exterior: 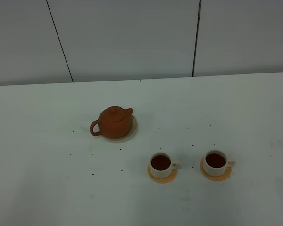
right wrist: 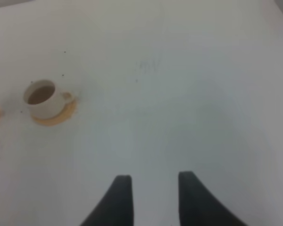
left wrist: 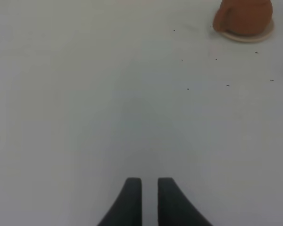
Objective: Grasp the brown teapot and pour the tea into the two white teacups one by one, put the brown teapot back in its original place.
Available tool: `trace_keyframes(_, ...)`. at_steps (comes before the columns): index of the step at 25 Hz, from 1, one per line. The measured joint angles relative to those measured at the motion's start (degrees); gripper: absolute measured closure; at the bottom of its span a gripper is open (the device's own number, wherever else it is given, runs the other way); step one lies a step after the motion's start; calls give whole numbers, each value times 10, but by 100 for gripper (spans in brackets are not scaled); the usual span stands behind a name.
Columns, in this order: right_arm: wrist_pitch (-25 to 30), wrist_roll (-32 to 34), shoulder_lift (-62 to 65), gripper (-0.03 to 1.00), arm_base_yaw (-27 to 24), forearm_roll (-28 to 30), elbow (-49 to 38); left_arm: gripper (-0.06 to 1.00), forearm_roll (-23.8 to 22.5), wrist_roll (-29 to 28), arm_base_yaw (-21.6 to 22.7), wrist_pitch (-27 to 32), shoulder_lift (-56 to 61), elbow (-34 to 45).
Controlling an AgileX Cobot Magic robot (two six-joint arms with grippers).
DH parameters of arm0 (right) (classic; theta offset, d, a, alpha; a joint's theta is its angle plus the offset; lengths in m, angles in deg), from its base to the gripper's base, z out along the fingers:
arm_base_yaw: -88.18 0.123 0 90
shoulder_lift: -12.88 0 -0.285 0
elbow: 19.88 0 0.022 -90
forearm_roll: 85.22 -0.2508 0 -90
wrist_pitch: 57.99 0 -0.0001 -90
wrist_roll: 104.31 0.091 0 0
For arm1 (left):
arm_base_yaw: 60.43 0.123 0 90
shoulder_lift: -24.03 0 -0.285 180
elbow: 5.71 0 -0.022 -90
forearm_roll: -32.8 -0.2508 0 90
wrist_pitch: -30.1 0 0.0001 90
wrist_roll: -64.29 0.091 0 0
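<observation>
The brown teapot [exterior: 114, 122] is seen upright on the cream coaster [exterior: 131, 133], near the middle of the white desk [exterior: 37, 188] and a little toward the left edge. The two white teacups are placed closer to the front edge, each on an orange saucer: the left cup [exterior: 161, 164] and the right cup [exterior: 215, 162] (both are filled with dark tea). The left gripper [left wrist: 149, 186] is held over bare desk, its jaws almost closed on nothing. The right gripper [right wrist: 154, 183] is kept with a wider gap, also empty.
</observation>
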Motion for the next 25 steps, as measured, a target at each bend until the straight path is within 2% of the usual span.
trace_keyframes(25, 0, 0, 0, 73, 0, 0, 0, 79, 0, 0, 0, 0, 0, 0)
